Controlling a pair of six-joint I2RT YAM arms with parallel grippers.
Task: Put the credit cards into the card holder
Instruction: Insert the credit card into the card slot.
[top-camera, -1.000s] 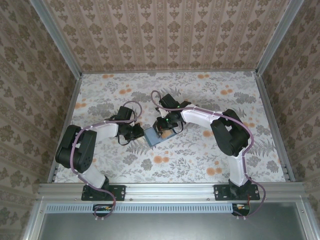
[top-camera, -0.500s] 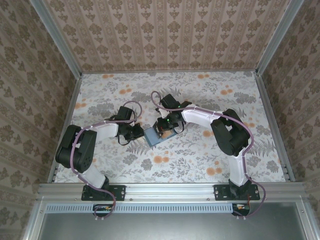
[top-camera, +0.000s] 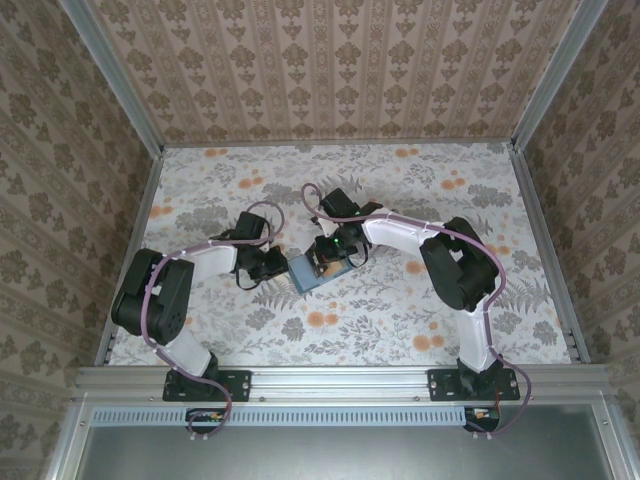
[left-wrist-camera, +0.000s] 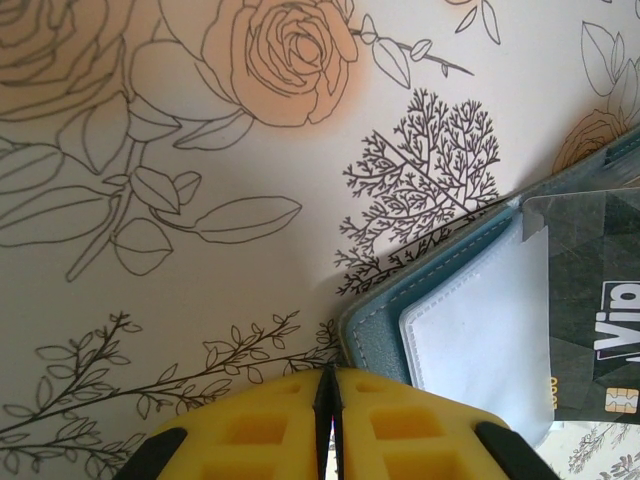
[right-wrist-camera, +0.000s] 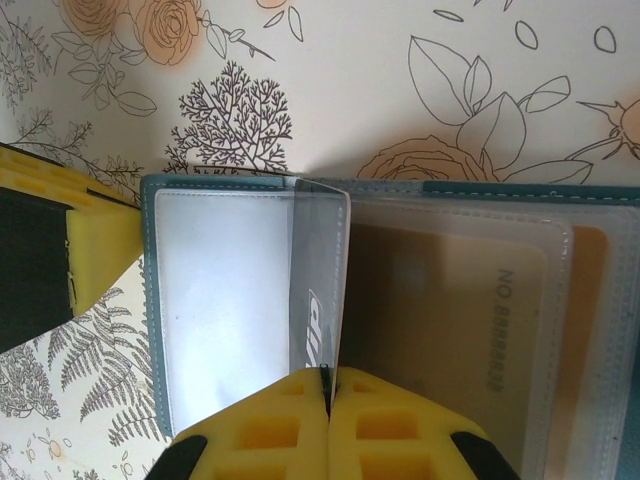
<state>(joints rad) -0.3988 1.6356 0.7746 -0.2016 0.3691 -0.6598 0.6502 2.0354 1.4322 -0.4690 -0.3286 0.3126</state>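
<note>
Two arms meet at the card holder (top-camera: 306, 275), which lies open and flat near the middle of the table (top-camera: 420, 180).

Left of the card holder, the left arm reaches forward with its elbow bent and its wrist turned in. The left claw (left-wrist-camera: 333, 395) is clenched, with its yellow pads together right at the holder's left edge. Whether it pinches the teal rim or merely braces against it cannot be told. Bracing would make sense: the holder looks light and soft, a stitched cover with clear plastic pockets, and it would probably slide on the smooth printed cloth if pushed from one side.

Over the card holder, a black card (right-wrist-camera: 318, 290) stands nearly on edge above the seam between the left clear pocket and the right one. A tan card (right-wrist-camera: 450, 330) sits in the right pocket (its printed number shows through the plastic).

Right of the card holder, the right arm arcs in from its base, its forearm pointing at the holder and its wrist tipped down. The right claw (right-wrist-camera: 327, 385) is clamped on the near edge of the black card.

The card is likely thin, light, fairly stiff and glossy, so it could slip or twist between the pads. The best hold is the edge farthest from the pocket mouth, which leaves the leading edge free to enter.
</note>
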